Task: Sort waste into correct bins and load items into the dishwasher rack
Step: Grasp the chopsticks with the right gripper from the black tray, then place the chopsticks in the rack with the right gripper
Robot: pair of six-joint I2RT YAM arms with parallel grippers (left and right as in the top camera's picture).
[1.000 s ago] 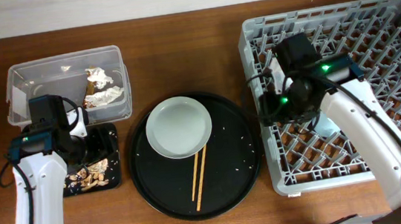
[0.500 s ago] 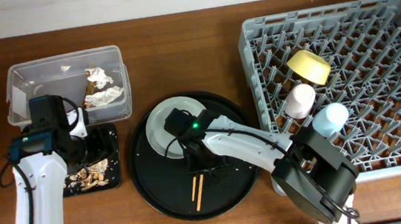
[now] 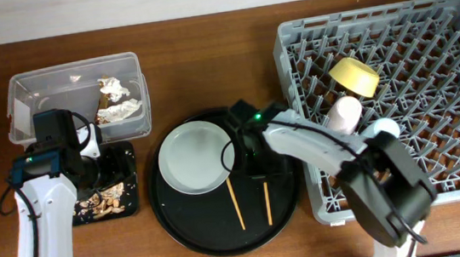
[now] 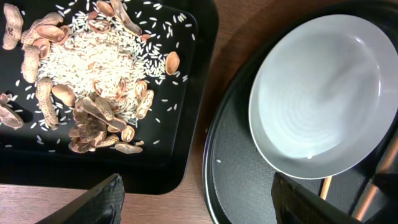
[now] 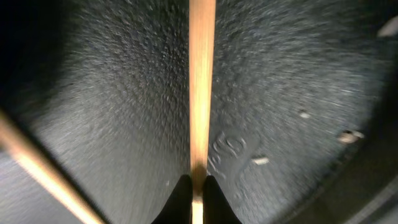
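Note:
My right gripper (image 5: 198,180) is shut on one wooden chopstick (image 5: 201,81), low over the round black tray (image 3: 215,233). In the overhead view that chopstick (image 3: 267,203) points toward the front, and the other chopstick (image 3: 235,203) lies beside it. The grey-green plate (image 3: 192,156) rests on the tray's left part. A yellow bowl (image 3: 355,77), pink cup (image 3: 343,117) and blue cup (image 3: 387,129) stand in the grey rack (image 3: 457,10). My left gripper (image 4: 199,208) is open over the table between the black rectangular tray (image 4: 199,50) and the plate (image 4: 317,99).
The clear tub (image 3: 37,89) at the back left holds crumpled tissue (image 3: 114,89). Food scraps (image 4: 81,68) lie heaped in the black rectangular tray. A few crumbs dot the round tray. The right arm spans from the rack's front left to the tray.
My right arm swung from the rack to the round tray and shut on a chopstick. The plate slid left and the two chopsticks spread apart. The left arm held still.

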